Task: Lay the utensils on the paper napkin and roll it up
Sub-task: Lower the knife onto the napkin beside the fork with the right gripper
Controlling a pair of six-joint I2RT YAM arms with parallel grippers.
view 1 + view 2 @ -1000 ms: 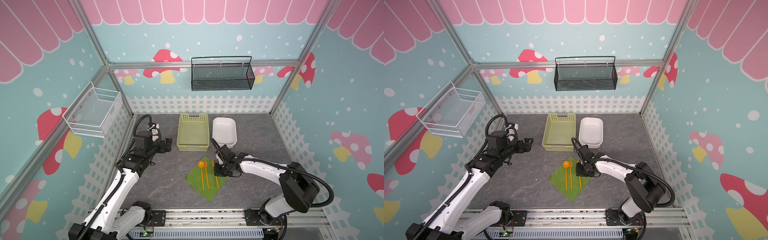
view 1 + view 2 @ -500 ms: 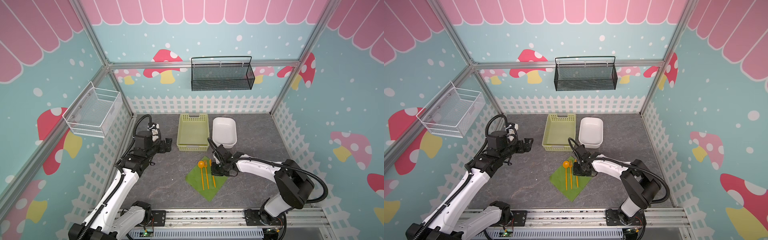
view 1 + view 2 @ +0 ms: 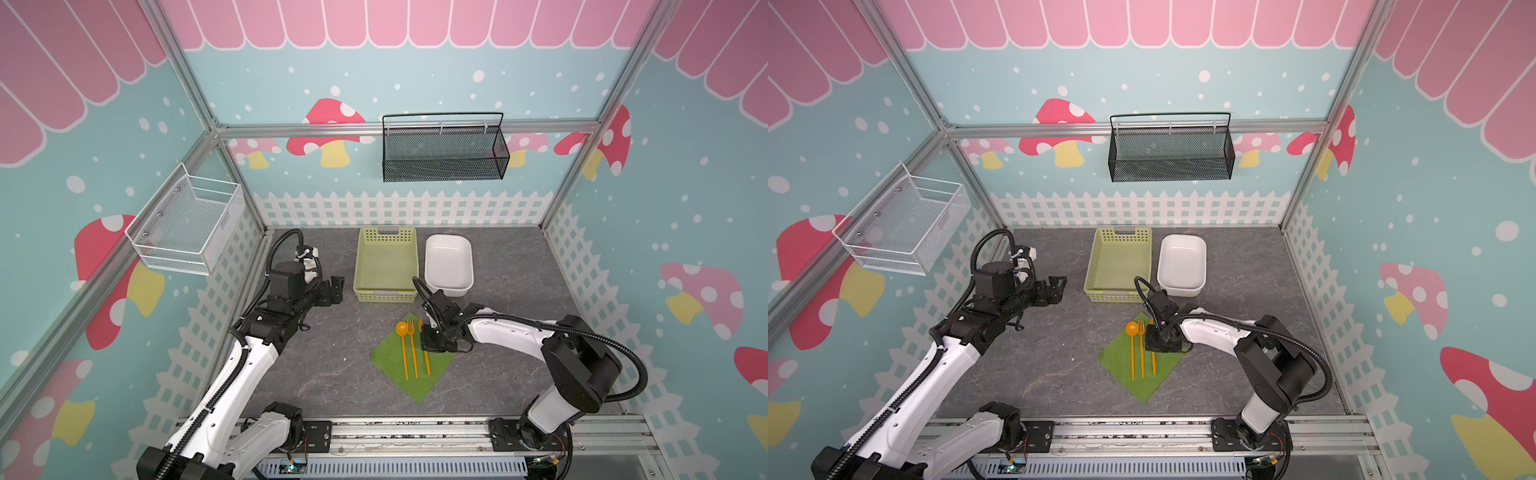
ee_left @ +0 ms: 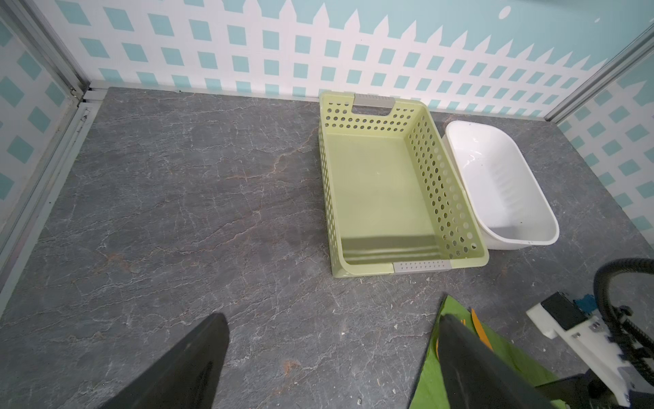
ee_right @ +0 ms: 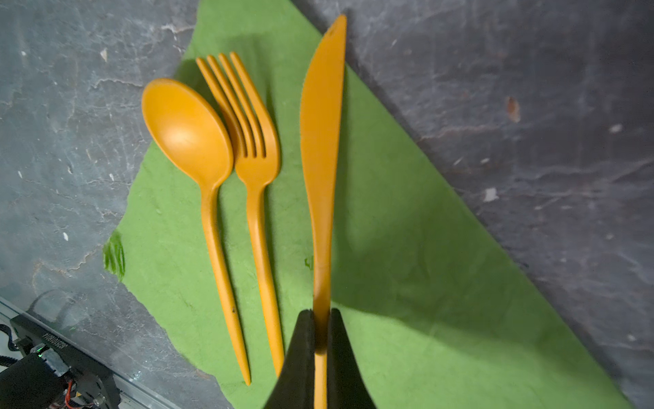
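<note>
The green paper napkin (image 3: 419, 386) (image 3: 1144, 388) (image 5: 407, 265) lies flat as a diamond in front of the basket. On it lie the orange utensils side by side: spoon (image 3: 402, 330) (image 5: 187, 131), fork (image 3: 412, 345) (image 5: 254, 159) and knife (image 3: 426, 363) (image 5: 320, 141). My right gripper (image 3: 430, 340) (image 3: 1156, 338) (image 5: 321, 318) is shut on the knife's handle, low over the napkin's right half. The knife's tip reaches past the napkin's far edge. My left gripper (image 3: 334, 289) (image 3: 1057, 286) (image 4: 332, 317) hovers open and empty to the left of the basket, with a napkin corner (image 4: 430, 371) behind one finger.
A pale yellow-green perforated basket (image 3: 386, 266) (image 4: 385, 184) and a white dish (image 3: 449, 266) (image 4: 502, 184) stand side by side behind the napkin. A black mesh basket (image 3: 444, 153) hangs on the back wall and a white wire basket (image 3: 187, 224) on the left wall.
My right gripper has carried the knife leftward across the napkin, closer to the fork. The left arm has not moved.
</note>
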